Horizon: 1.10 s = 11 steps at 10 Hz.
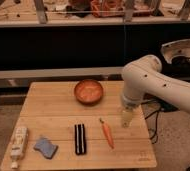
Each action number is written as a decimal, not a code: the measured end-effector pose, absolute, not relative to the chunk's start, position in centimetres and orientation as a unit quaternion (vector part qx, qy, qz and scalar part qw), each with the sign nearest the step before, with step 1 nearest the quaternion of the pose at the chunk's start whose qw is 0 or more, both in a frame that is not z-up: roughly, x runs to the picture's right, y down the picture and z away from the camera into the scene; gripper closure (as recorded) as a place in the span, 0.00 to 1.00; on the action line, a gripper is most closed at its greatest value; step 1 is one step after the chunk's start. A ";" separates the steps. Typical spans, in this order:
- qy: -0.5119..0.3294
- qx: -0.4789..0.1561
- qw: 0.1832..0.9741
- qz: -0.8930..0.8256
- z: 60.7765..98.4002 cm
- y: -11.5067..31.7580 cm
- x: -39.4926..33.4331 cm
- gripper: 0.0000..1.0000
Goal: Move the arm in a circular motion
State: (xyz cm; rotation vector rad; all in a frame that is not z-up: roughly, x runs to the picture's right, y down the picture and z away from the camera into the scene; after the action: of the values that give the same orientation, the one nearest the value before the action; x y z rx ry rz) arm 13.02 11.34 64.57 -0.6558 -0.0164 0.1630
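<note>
White arm (153, 82); end effector (126, 119) over table (53, 107), beside carrot (107, 134), near bowl (88, 92).

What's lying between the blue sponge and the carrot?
A black ridged block, as the camera view shows. The gripper hangs beside the carrot, on its right side.

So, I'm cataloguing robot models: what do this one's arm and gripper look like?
The arm is glossy white, made of thick rounded tube segments with small dark dots. The gripper, over the wooden table near the carrot, is a narrow, pale yellowish, translucent tip.
</note>
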 end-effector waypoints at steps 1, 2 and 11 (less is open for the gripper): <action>-0.013 -0.320 0.944 0.075 64.0 11.5 11.6 0.20; -0.018 -0.319 0.945 0.070 63.7 11.6 10.5 0.20; -0.079 -0.320 0.941 -0.070 69.5 5.1 -3.5 0.20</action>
State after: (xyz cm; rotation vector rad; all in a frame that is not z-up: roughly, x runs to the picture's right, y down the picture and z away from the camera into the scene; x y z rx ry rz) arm -3.47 5.14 69.47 -0.6534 -0.1617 -0.1432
